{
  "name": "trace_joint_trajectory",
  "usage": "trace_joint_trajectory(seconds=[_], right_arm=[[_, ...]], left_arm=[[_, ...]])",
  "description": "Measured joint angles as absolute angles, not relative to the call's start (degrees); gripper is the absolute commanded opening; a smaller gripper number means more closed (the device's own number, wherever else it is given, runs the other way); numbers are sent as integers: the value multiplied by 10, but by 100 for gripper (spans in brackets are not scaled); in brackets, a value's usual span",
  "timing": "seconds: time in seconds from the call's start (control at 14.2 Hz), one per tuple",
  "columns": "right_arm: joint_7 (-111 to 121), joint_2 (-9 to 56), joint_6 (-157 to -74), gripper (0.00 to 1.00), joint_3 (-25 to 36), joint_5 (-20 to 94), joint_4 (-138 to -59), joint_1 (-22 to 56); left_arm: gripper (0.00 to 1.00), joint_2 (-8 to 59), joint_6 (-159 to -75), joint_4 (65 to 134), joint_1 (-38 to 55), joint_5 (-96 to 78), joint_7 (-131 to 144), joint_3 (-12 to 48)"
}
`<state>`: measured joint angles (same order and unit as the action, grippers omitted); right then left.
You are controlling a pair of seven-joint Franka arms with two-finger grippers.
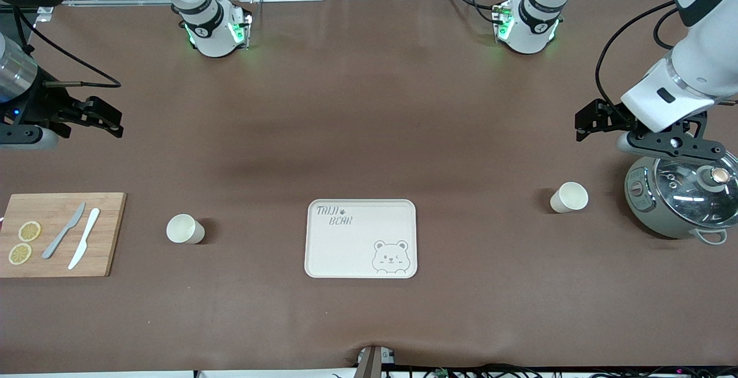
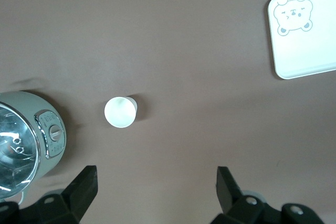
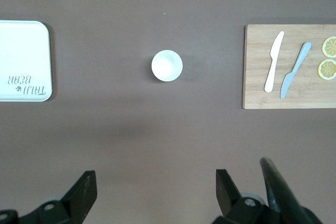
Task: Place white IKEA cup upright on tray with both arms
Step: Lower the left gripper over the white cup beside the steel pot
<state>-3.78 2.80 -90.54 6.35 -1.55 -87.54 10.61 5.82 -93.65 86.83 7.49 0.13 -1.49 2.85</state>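
The cooker point(image 1: 683, 202) is running off the right edge of the front view, with the left arm point(image 1: 680, 87) covering its top rim. The cutting board point(image 1: 60, 234) is getting clipped at the left edge. The right arm point(image 1: 23, 95) is mostly lying outside the frame, upper left.

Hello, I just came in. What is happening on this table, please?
Nothing is held yet. The tray lies bare mid-table. One white cup stands between it and the cutting board, another white cup beside the cooker. The left claw hangs open near the cooker; the right claw hangs open above the table's other end.
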Motion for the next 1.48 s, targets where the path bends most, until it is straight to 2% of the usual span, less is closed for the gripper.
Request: trace_joint_trajectory(seconds=[0.49, 0.85, 1.13, 1.48], right_arm=[[-38, 28, -933, 100, 64, -15, -875, 106], [-39, 28, -943, 100, 66, -15, -875, 106], [-39, 28, -946, 100, 68, -15, -875, 105], [-39, 28, -949, 100, 69, -15, -874, 105]], left_arm=[[100, 84, -953, 877, 75, 1, -17, 29], [100, 92, -1102, 1004, 36, 2, -98, 26], [100, 91, -1154, 1056, -21, 2, -180, 26], [100, 103, -1287, 1145, -37, 2, -222, 26]])
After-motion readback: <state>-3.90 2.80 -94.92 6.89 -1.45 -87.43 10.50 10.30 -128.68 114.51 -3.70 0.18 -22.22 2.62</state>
